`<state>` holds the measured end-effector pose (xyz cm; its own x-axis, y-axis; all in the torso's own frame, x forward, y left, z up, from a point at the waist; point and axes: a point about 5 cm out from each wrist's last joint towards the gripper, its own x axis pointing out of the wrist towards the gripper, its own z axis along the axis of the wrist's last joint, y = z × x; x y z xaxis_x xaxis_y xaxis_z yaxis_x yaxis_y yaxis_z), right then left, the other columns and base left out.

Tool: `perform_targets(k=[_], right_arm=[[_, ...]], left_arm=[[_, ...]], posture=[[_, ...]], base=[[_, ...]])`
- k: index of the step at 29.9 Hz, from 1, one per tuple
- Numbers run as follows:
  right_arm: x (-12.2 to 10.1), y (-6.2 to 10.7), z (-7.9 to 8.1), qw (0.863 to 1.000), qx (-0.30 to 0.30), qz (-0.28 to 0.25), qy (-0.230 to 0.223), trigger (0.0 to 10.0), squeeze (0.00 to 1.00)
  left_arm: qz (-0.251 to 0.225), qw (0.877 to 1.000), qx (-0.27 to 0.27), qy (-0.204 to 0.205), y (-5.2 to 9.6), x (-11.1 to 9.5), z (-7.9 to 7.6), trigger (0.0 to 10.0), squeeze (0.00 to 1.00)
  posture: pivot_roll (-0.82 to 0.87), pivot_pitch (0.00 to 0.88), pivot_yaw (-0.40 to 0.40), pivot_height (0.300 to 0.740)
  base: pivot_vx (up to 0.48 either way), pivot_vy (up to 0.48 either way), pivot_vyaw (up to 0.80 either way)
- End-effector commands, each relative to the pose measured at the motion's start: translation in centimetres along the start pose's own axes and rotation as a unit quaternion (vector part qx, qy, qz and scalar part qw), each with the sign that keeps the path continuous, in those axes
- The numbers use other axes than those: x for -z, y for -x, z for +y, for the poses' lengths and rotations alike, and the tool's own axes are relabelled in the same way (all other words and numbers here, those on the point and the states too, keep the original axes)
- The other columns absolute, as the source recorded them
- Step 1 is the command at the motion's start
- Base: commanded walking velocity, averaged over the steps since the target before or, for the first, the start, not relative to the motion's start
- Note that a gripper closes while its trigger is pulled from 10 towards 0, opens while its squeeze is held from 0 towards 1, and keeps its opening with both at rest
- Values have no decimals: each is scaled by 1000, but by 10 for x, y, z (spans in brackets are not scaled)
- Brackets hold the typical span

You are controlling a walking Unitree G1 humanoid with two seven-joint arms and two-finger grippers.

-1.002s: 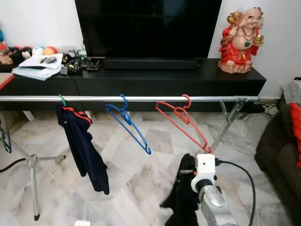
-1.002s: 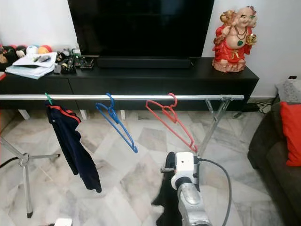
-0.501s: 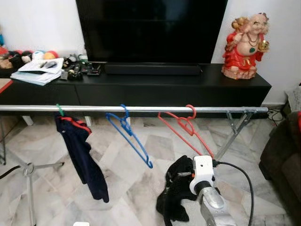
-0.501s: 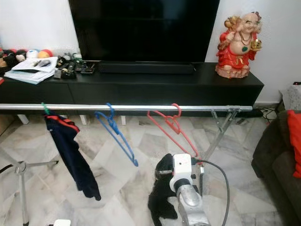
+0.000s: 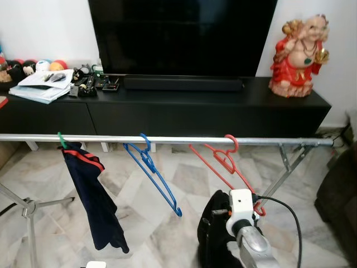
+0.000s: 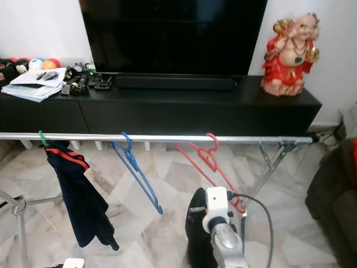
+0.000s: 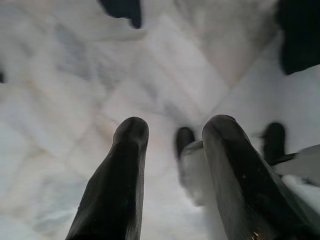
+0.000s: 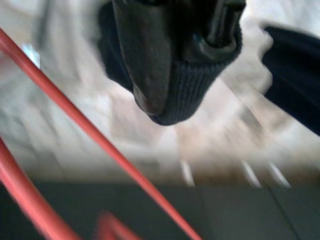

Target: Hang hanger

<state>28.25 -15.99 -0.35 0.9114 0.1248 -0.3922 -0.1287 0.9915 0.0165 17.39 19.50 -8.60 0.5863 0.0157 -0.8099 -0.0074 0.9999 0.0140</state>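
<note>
Black TV [image 5: 184, 33] at the back, above a long black cabinet [image 5: 167, 109]. A steel rail [image 5: 167, 139] runs across in front of both, over the marble floor [image 5: 50, 184].

On the rail, from my left: a navy garment [image 5: 92, 195] on a green hook, a bare blue hanger [image 5: 153, 173], a bare red hanger [image 5: 226, 164]. All three hang tilted.

My right arm [image 5: 248, 240] is raised near the lower end of the red hanger. In the right wrist view my right gripper [image 8: 175, 60] is clamped on a black garment [image 5: 212, 234], ribbed knit wrapped over one finger; the garment hangs down in front of the arm. The red hanger's bars cross close beside it; contact cannot be judged.

My left gripper [image 7: 172, 165] points at the floor, fingers [image 7: 122, 170] spread apart, holding nothing.

Red figurine [image 5: 304, 50] on the cabinet's right end; papers [image 5: 42, 86] and small clutter at its left end.
</note>
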Motion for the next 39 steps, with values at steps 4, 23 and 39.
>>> perform_targets(k=[4, 23, 39], right_arm=[[13, 2, 5, 999, 2, 28, -17, 10000, 0], [60, 22, 9, 991, 24, 126, -46, 10000, 0], [70, 28, 6, 988, 30, 148, -43, 10000, 0]], left_arm=[[13, 1000, -11, -9, 2, 7, 9, 10000, 0], [12, 1000, -13, -15, 3, 7, 9, 10000, 0], [-84, 994, -64, -30, 6, -6, 11, 10000, 0]], posture=[[46, 18, 12, 740], [51, 26, 12, 740], [65, 30, 6, 740]], base=[[0, 0, 0], [0, -349, 0], [0, 0, 0]])
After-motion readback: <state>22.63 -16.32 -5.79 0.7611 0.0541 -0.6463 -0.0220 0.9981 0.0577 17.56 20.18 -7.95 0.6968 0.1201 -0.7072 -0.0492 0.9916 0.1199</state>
